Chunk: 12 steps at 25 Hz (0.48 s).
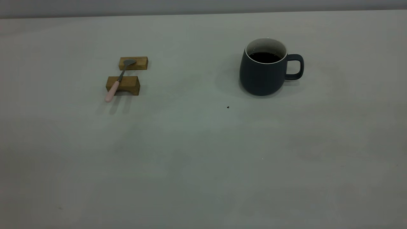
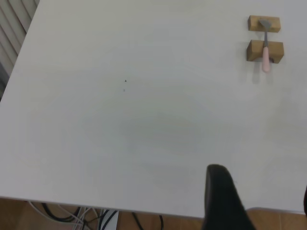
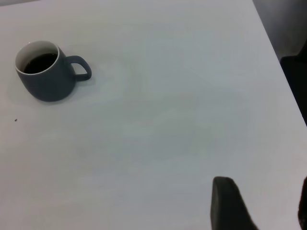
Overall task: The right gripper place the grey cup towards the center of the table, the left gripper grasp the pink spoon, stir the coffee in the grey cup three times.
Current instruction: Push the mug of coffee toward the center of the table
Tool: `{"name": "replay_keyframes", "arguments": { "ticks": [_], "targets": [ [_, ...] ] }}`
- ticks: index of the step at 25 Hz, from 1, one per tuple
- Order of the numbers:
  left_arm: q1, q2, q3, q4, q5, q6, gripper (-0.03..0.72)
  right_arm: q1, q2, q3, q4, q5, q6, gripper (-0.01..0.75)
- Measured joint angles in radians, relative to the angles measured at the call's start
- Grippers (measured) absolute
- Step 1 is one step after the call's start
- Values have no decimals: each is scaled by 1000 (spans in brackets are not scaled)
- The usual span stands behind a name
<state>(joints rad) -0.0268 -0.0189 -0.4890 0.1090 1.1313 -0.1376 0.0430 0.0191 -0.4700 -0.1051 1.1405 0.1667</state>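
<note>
Well apart, grey cup (image 1: 265, 71) and pink spoon (image 1: 112, 92); left jaws open, right jaws part open.

The outside camera is facing the same way as me, looking down over the counter (image 1: 203, 159). My left wrist camera is looking from the counter's edge across to the spoon (image 2: 265, 50) on its blocks (image 2: 265, 38); my right wrist camera is viewing the cup (image 3: 45, 72) from afar. Both things are showing in the outside view too.

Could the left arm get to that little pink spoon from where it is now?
Probably yes. The pink spoon lies across two wooden blocks, handle end jutting free, and bare table is all that separates it from the left gripper, which is open at the table's edge.
</note>
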Motion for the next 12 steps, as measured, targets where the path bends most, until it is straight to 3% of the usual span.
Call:
{"name": "replay_keyframes", "arguments": {
  "ticks": [8,12],
  "targets": [
    [0,0,0,0,0,0,476,0,12,-1,15,-4,-1,384],
    [0,0,0,0,0,0,476,0,141,-14,53,-68,-67,394]
  ]
}}
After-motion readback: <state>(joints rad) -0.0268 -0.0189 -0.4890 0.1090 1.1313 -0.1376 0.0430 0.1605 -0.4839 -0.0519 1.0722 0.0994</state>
